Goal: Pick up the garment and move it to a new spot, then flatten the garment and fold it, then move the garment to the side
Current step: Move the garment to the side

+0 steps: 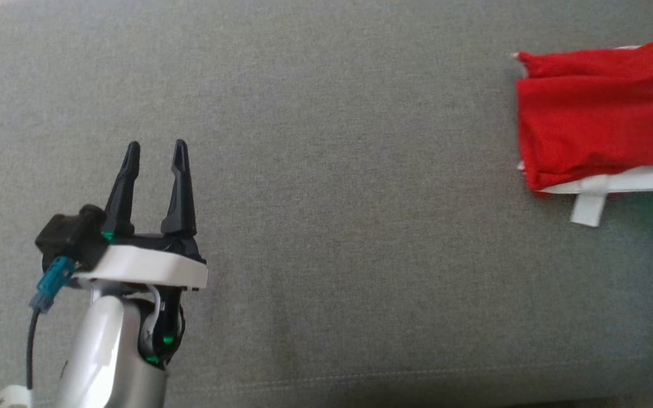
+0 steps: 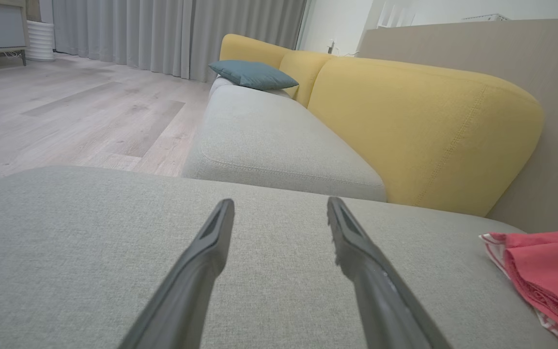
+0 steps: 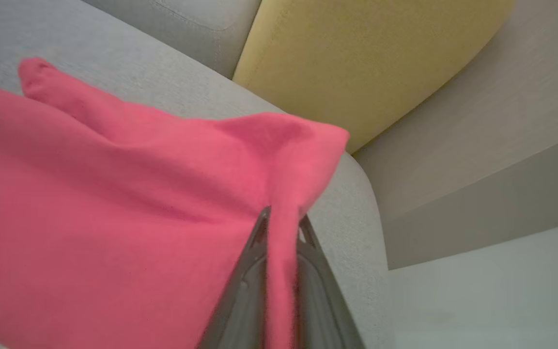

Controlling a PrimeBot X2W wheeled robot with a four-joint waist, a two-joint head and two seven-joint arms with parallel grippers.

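1. Well, the red garment (image 1: 598, 124) lies on the big grey seat (image 1: 332, 226), far over at the seat's right edge, a bit towards the back.
2. It looks bunched and folded over, with creases across it.
3. A white band (image 1: 615, 181) runs along the garment's near side, and a little white tab (image 1: 587, 209) sticks out from it onto the seat.
4. The left gripper (image 1: 156, 144) is over the front left part of the seat, well apart from the garment.
5. Its two dark fingers are spread wide with nothing between them.
6. From the left wrist, the left gripper (image 2: 280, 201) points across the grey seat (image 2: 90, 242), and the garment (image 2: 550, 271) shows at the right.
7. Past the seat are a second grey seat with a yellow backrest (image 2: 419, 131), a blue pillow (image 2: 252, 75), a wooden floor (image 2: 66, 111) and grey curtains (image 2: 162, 34).
8. From the right wrist, the right gripper (image 3: 284, 215) is squeezed tight on a fold of the garment (image 3: 114, 194), and the cloth runs up between its fingers.
9. That pinched bit is near the rounded corner of the seat (image 3: 351, 232), close to the yellow backrest (image 3: 356, 63).
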